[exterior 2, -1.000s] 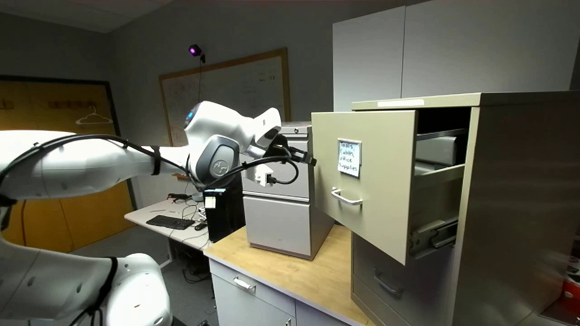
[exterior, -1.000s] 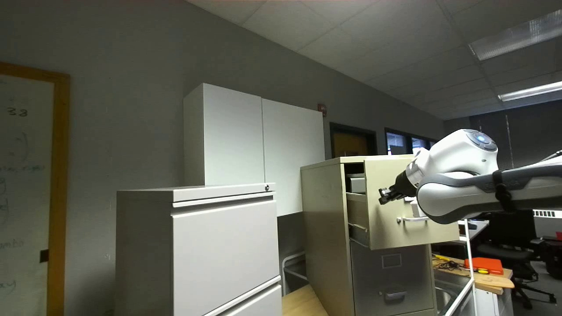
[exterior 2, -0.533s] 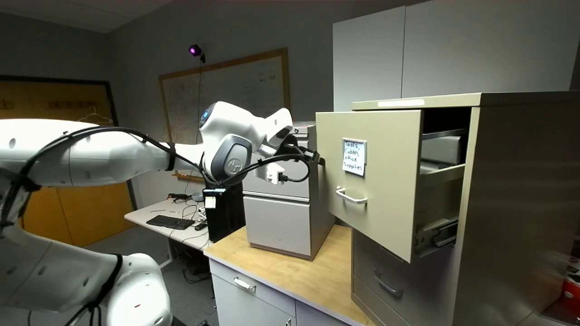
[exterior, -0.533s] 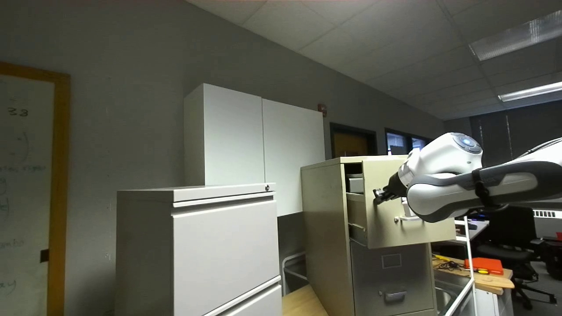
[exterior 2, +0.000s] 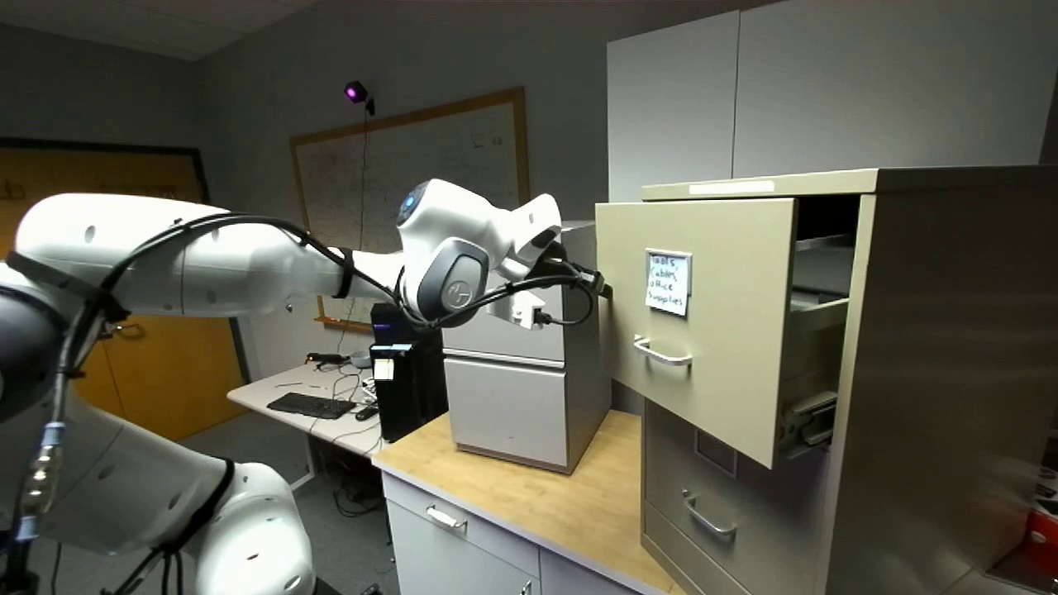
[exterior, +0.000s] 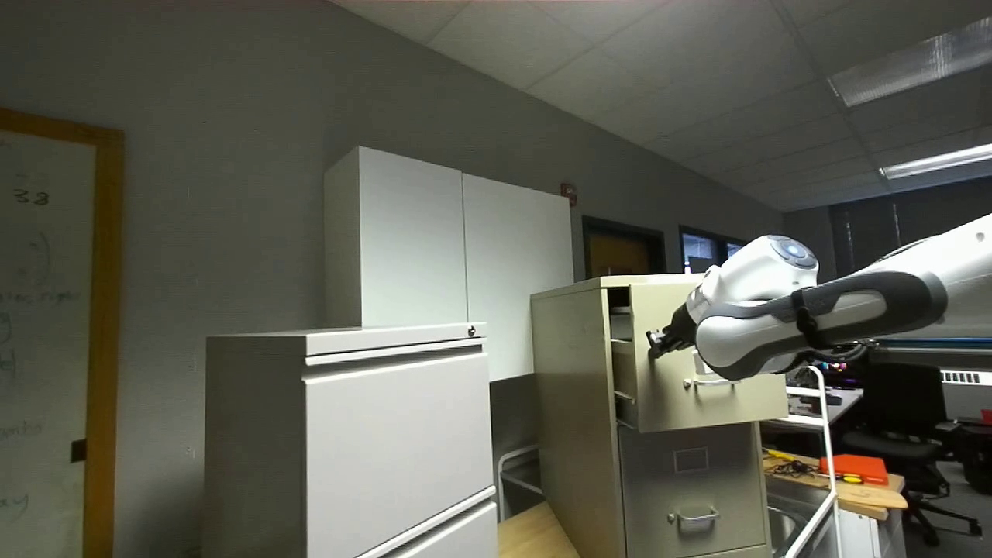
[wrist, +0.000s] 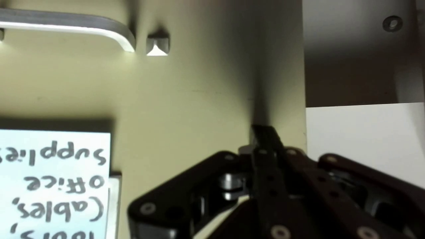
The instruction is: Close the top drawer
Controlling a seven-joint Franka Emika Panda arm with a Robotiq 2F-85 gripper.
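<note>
The top drawer (exterior: pixel 666 399) of the tall beige filing cabinet (exterior: pixel 570 387) stands partly pulled out. Its flat front also shows in an exterior view (exterior 2: pixel 736 330), with a silver handle (exterior 2: pixel 661 354) and a handwritten label (exterior 2: pixel 668 283). My gripper (exterior: pixel 656 343) is at the front's upper part, near one side edge; it also shows in an exterior view (exterior 2: pixel 606 287). In the wrist view the black fingers (wrist: pixel 265 134) are together with nothing between them. Their tips are at the drawer front (wrist: pixel 186 103) and appear to touch it. The open side shows a box inside the drawer.
A lower beige drawer (exterior: pixel 690 496) is shut below. A grey-white cabinet (exterior 2: pixel 508 413) stands on the wooden counter (exterior 2: pixel 496 504) beside the filing cabinet. White wall cabinets (exterior: pixel 411 240) hang behind. A white metal rail (exterior: pixel 825 434) stands near the arm.
My gripper has moved toward the cabinet, and the top drawer has slid farther in with it. The gap between drawer front and cabinet is smaller. The fingers have stayed together.
</note>
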